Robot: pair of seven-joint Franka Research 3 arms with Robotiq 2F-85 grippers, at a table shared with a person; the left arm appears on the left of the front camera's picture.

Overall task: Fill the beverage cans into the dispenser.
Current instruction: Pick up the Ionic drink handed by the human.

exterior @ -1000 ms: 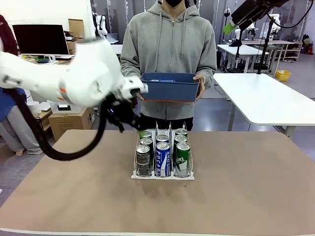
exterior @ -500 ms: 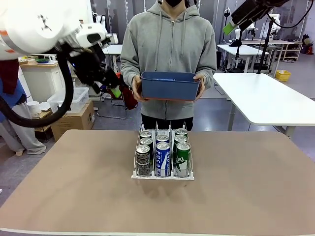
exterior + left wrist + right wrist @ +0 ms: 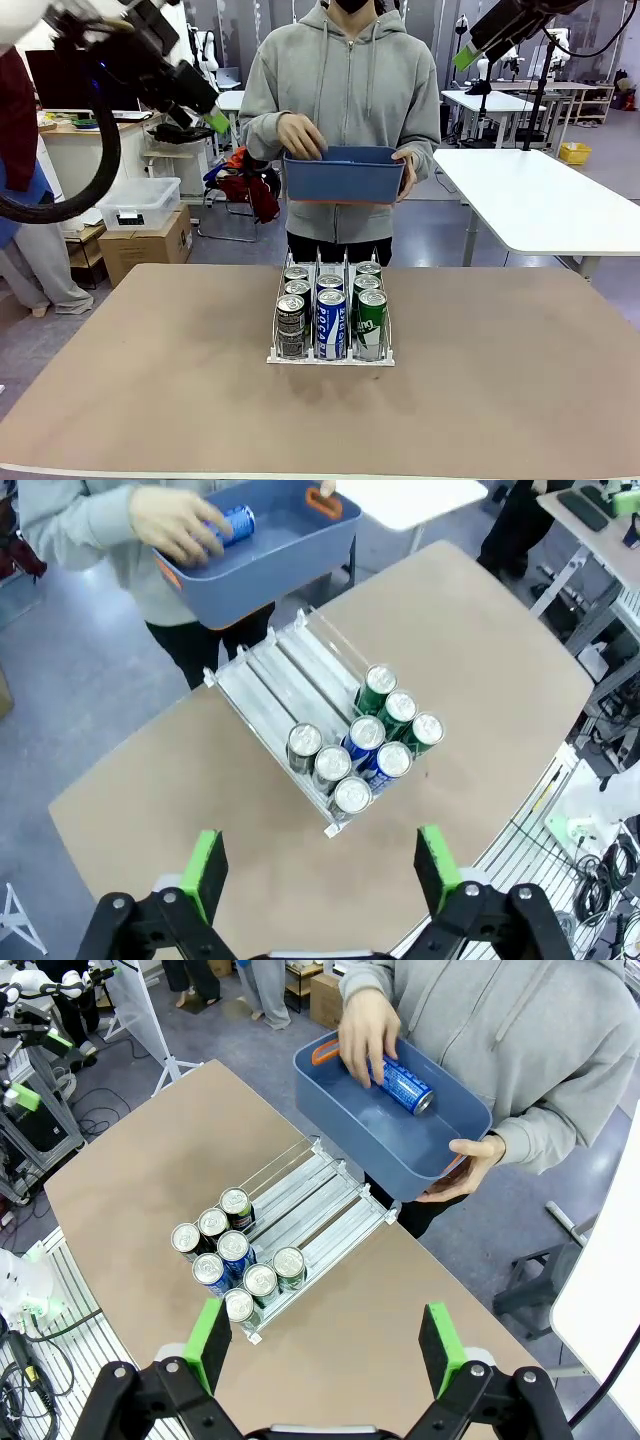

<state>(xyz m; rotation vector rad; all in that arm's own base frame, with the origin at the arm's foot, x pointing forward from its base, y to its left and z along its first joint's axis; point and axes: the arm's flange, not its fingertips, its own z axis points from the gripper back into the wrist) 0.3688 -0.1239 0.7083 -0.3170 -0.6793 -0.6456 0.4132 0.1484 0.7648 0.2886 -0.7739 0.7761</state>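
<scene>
Risk at handover: left gripper (image 3: pixel 320 870) and right gripper (image 3: pixel 325 1345) spread wide, empty, high over table (image 3: pixel 500 400). Eight beverage cans (image 3: pixel 331 322) at front of dispenser (image 3: pixel 270 680), near table's far edge. Could clip person's hand (image 3: pixel 368 1025) on blue can (image 3: pixel 400 1080) in bin (image 3: pixel 400 1150).

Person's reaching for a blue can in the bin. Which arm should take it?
Left, probably. The left hand, open, hangs on the side of the blue bin where the person's hand is on the blue can; the right hand sits higher and farther off.
</scene>
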